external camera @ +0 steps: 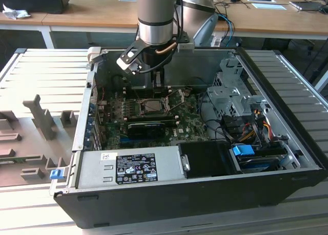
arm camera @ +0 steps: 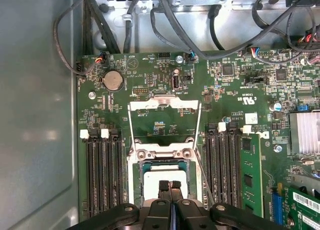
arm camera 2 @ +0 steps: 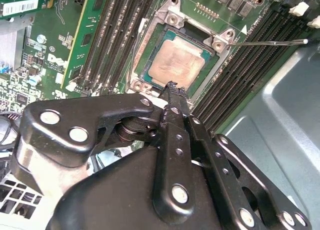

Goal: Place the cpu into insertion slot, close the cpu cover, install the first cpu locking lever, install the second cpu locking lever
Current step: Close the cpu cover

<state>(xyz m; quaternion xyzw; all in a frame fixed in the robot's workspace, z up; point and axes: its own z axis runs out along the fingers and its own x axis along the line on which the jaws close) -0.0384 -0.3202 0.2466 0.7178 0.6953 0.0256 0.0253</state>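
Both fingers (arm camera: 164, 189) of my end effector (arm camera: 170, 186) are pressed together, gripping nothing, just over the near edge of the cpu (arm camera 2: 177, 64). I see the cpu seated in the slot (arm camera: 161, 152). Beyond the slot, the cover (arm camera: 164, 102) stands swung open.

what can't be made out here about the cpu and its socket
- First wrist view: the cpu is partly hidden behind the gripper.
- Both wrist views: whether the gripper touches the cpu cannot be told.
- Exterior view: the insertion slot is too small to show whether the cpu sits flat.
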